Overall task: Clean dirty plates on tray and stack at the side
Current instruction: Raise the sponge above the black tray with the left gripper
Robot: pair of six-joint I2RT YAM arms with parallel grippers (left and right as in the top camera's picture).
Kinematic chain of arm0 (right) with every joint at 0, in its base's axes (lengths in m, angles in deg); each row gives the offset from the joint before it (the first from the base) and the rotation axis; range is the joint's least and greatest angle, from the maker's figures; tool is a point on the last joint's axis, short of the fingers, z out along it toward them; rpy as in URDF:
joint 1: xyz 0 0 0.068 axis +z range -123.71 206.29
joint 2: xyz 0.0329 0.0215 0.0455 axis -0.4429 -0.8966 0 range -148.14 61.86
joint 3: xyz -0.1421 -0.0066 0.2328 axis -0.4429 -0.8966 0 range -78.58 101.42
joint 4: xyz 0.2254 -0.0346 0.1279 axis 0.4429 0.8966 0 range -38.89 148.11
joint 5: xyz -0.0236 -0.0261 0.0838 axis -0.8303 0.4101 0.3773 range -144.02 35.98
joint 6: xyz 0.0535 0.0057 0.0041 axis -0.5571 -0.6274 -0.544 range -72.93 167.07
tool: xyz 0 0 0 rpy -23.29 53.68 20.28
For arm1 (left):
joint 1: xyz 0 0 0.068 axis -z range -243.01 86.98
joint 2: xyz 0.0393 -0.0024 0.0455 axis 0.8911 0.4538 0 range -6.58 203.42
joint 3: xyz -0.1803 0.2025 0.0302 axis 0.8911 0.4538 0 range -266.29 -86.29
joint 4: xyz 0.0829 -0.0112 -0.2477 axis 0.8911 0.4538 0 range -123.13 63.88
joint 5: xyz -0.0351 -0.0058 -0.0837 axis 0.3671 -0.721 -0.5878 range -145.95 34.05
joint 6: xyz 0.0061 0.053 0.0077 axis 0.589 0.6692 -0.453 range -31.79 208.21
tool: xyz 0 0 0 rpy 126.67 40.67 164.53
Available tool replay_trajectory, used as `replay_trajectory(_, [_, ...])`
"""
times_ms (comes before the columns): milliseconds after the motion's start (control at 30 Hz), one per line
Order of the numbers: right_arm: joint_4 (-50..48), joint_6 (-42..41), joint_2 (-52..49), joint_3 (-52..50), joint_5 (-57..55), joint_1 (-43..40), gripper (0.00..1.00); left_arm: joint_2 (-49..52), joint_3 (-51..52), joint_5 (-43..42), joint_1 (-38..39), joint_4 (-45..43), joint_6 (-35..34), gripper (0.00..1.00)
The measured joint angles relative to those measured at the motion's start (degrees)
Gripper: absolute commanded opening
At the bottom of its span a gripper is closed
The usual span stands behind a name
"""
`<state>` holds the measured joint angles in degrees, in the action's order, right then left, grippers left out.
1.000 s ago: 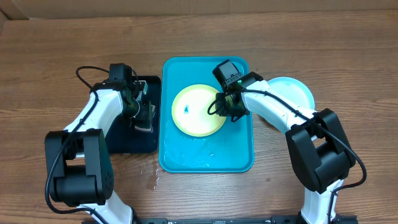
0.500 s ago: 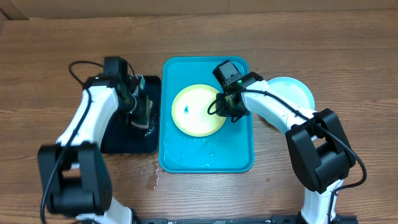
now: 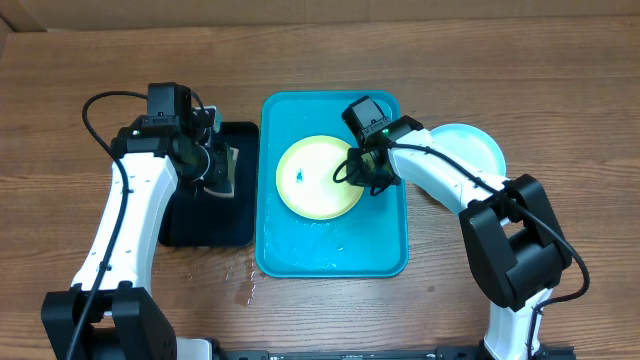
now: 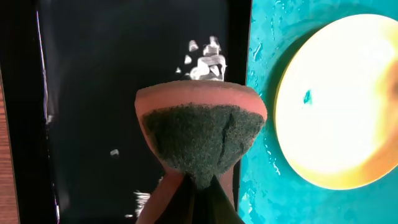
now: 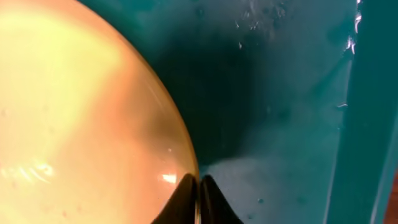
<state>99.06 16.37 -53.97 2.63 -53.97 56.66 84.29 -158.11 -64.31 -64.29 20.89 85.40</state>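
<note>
Left tool (image 3: 222,172): clamped on a sponge (image 4: 200,134), green scouring face to the wrist camera, over the black tray (image 3: 200,225). To its right: wet turquoise tray (image 3: 385,250) carrying a yellow-green plate (image 3: 320,185) with a blue smudge (image 3: 300,176). Right tool (image 3: 370,182): jaws narrow, pinching that plate's right rim. Further right of it: light-blue plate (image 3: 472,146) on the bench (image 3: 560,90).

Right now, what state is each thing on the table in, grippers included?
turquoise tray: wet
yellow-green plate: flat in that tray, blue smudge
light-blue plate: on table beside tray
black tray: white flecks
sponge: squeezed, above black tray
left gripper: shut on sponge
right gripper: shut on yellow-green plate's rim
</note>
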Motion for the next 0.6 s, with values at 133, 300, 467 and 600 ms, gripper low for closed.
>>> replay_trajectory(133, [1.7,-2.6,0.0,0.0,0.1,0.0,0.4,0.0,0.0,0.0,0.0,0.1,0.0,0.04])
replay_trajectory(300, [0.6,-4.0,-0.1,-0.1,0.1,0.0,0.42,0.0,0.0,0.0,0.0,0.1,0.0,0.04])
replay_trajectory(467, [0.1,-4.9,-0.1,-0.1,0.1,0.0,0.04,0.0,0.0,0.0,0.0,0.4,0.0,0.04])
replay_trajectory(600, [1.1,-4.7,-0.1,-0.1,0.2,0.0,0.04,0.0,0.0,0.0,0.0,0.5,0.0,0.04])
